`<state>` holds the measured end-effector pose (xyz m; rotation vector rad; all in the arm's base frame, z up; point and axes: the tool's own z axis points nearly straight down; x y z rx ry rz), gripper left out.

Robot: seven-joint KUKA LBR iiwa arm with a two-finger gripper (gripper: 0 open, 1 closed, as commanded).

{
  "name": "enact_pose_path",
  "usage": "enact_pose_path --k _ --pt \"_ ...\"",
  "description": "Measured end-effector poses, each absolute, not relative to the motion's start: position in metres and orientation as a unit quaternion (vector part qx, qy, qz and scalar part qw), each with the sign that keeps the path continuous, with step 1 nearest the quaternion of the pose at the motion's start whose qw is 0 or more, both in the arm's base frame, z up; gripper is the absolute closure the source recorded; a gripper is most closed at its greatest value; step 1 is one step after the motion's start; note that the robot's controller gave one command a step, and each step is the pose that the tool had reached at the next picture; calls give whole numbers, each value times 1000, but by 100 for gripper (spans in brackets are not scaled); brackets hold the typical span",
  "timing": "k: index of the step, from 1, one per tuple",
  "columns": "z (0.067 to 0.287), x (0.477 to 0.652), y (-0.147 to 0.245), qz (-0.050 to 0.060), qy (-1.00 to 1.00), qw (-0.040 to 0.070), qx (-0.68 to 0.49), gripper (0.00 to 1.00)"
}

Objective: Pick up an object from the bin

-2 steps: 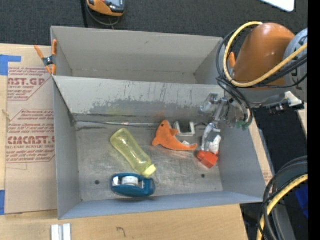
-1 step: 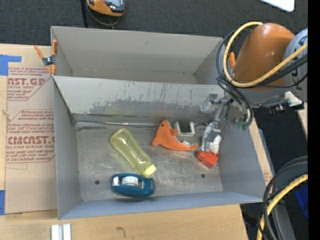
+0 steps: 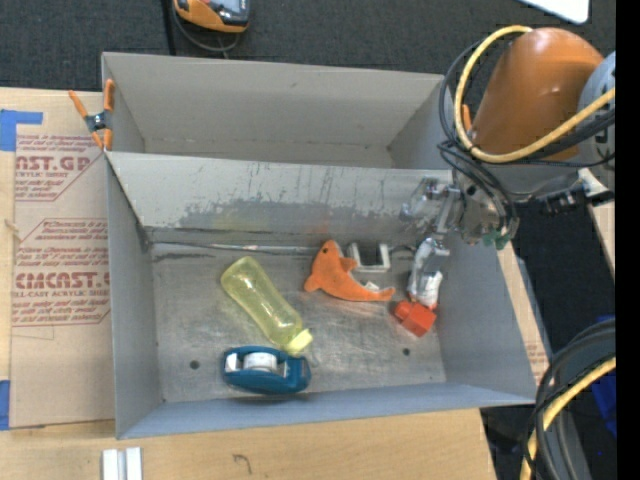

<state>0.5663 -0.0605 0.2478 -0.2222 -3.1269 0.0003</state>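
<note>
My gripper (image 3: 427, 284) hangs low at the right side of the bin, reaching in from the right. Its tip is directly above a small red block (image 3: 415, 317) on the bin floor, and I cannot make out whether the two touch. An orange dolphin-shaped toy (image 3: 343, 278) lies just left of the gripper. Behind the toy, near the back wall, sits a small white and black clip-like piece (image 3: 372, 258).
A translucent yellow bottle (image 3: 264, 304) lies slanted in the middle left of the bin. A blue tape dispenser (image 3: 266, 370) rests near the front wall. The arm's orange cover and its cables hang over the bin's right rim.
</note>
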Motion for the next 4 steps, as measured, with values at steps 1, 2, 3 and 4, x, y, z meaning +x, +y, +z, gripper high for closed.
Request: enact_pose_path --k 1,2,3,4 --pt "226 557 -55 0 -996 -7 -92 0" --pt "156 566 -61 -1 -983 -3 -185 0" --pt "120 565 -38 1 -984 1 -178 0" --pt "94 572 -32 -1 -998 -1 -56 0"
